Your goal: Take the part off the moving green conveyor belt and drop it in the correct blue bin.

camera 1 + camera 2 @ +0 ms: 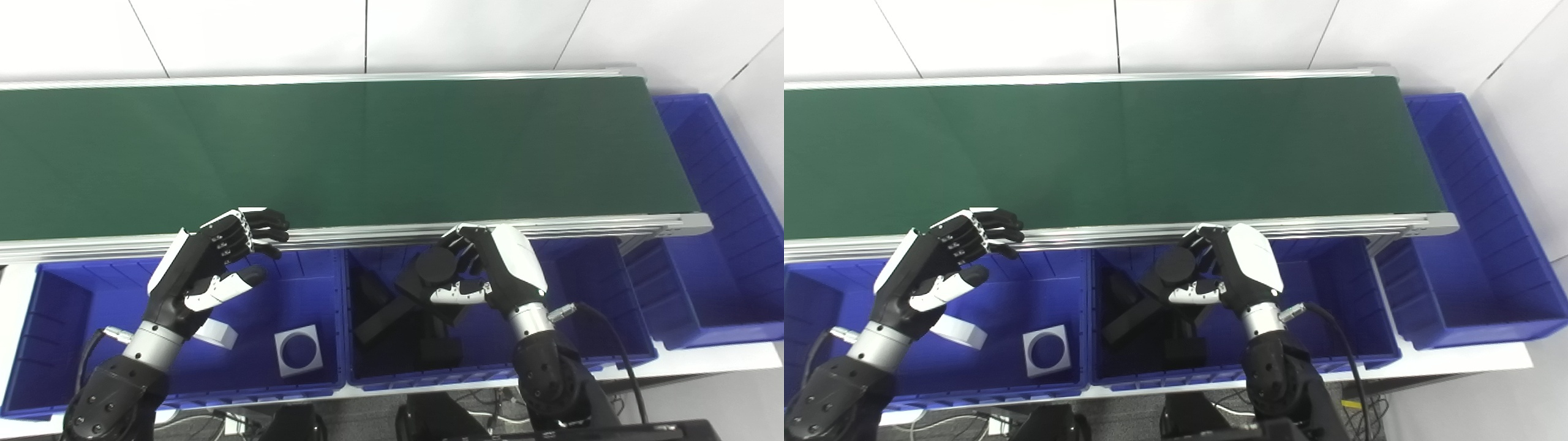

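White wall panels stand behind a long green conveyor belt (343,153), whose surface is bare from end to end. Its near metal rail (380,234) runs just beyond my fingertips.

My right hand (490,269) hangs over the middle blue bin (612,288), fingers and thumb curled around a black part (436,264) with a round top; I am holding it just above the other pieces. Under and to the left of those fingers the bin holds a heap of black parts (392,318): blocks and bars lying across one another, too dark to tell apart one by one.

My left hand (211,269) holds nothing. Its fingers are spread and lightly bent, tips reaching over the rail, thumb out to the side, above the left blue bin (55,306). In that bin, just beside my left wrist, lies a white block (217,334), tilted and partly hidden by the wrist. Farther to the right of it, apart, a white square part with a round hole (298,350) lies flat on the bin floor.

Well off to the right of my right hand, past the belt's end, a third blue bin (716,202) stands lengthwise; I see nothing in the part that shows.
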You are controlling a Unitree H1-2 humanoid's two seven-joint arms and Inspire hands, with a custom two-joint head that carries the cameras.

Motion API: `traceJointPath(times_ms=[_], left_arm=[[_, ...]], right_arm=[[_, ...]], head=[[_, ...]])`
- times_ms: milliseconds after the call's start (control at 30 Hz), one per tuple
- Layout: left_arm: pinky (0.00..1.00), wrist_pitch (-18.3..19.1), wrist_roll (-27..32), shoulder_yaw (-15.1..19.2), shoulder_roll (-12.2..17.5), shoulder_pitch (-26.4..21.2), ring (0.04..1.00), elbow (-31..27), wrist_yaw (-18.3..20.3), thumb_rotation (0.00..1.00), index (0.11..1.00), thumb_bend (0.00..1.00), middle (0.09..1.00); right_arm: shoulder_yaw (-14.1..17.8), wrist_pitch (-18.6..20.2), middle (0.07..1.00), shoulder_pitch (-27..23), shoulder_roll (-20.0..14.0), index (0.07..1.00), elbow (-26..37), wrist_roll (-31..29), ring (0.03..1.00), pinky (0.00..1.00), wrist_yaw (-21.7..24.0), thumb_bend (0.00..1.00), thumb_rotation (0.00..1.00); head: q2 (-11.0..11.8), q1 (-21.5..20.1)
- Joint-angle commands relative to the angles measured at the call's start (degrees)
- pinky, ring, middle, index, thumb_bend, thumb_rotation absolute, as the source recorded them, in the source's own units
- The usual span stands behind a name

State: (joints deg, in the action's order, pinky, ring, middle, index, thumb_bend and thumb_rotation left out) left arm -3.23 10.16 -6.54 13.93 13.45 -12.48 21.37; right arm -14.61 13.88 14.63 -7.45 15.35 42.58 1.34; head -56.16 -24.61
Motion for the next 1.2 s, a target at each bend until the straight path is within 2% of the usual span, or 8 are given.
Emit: traceJointPath(times_ms=[0,233,300,333,400,533,900,1167], left_arm=[[0.56,-1.2,0.4,0.3,0.5,-0.7,0.670,-1.0,0.0,0.54,0.689,0.82,0.703],[0.56,-1.1,0.4,0.3,0.4,-0.5,0.665,-1.0,0.2,0.54,0.693,0.83,0.704],[0.57,-1.0,0.2,0.2,0.4,-0.5,0.669,-1.1,0.1,0.54,0.692,0.83,0.705],[0.57,-1.1,0.1,0.2,0.4,-0.5,0.669,-1.1,0.1,0.54,0.692,0.83,0.705],[0.57,-1.4,0.3,0.2,0.4,-0.5,0.669,-0.9,0.2,0.54,0.693,0.83,0.706],[0.57,-1.2,0.4,0.1,0.2,-0.5,0.668,-0.9,0.2,0.54,0.693,0.82,0.707],[0.56,-2.1,0.0,-0.3,-0.4,-0.3,0.667,-0.1,0.2,0.54,0.693,0.82,0.707],[0.58,-3.5,-0.9,-0.6,-0.8,0.5,0.679,1.8,0.1,0.54,0.696,0.82,0.712]], right_arm=[[0.1,-2.0,0.491,-0.8,-0.3,0.531,0.6,0.8,0.432,0.35,-1.9,0.50,0.00],[-1.1,-0.2,0.496,-1.2,-1.5,0.533,1.7,1.6,0.418,0.40,1.5,0.51,0.00],[-2.4,0.7,0.589,-1.6,-2.9,0.506,2.4,3.2,0.542,0.48,4.7,0.52,0.11],[-2.9,1.3,0.651,-1.7,-3.5,0.633,2.8,4.0,0.617,0.55,6.1,0.71,0.30],[-4.1,2.4,0.713,-2.0,-4.7,0.730,3.7,5.4,0.693,0.63,9.5,0.82,0.45],[-5.8,2.8,0.775,-2.5,-6.4,0.805,4.5,8.0,0.760,0.69,13.2,0.87,0.64],[-5.1,1.0,0.765,-1.5,-5.7,0.804,5.4,8.0,0.748,0.68,11.7,0.82,0.72],[-3.0,-4.7,0.754,0.9,0.7,0.762,8.8,-6.3,0.724,0.65,5.6,0.68,0.79]], head=[[0.0,0.1],[0.3,0.6],[0.4,0.7],[0.4,0.7],[0.5,0.7],[0.7,0.9],[2.1,2.8],[4.1,6.5]])
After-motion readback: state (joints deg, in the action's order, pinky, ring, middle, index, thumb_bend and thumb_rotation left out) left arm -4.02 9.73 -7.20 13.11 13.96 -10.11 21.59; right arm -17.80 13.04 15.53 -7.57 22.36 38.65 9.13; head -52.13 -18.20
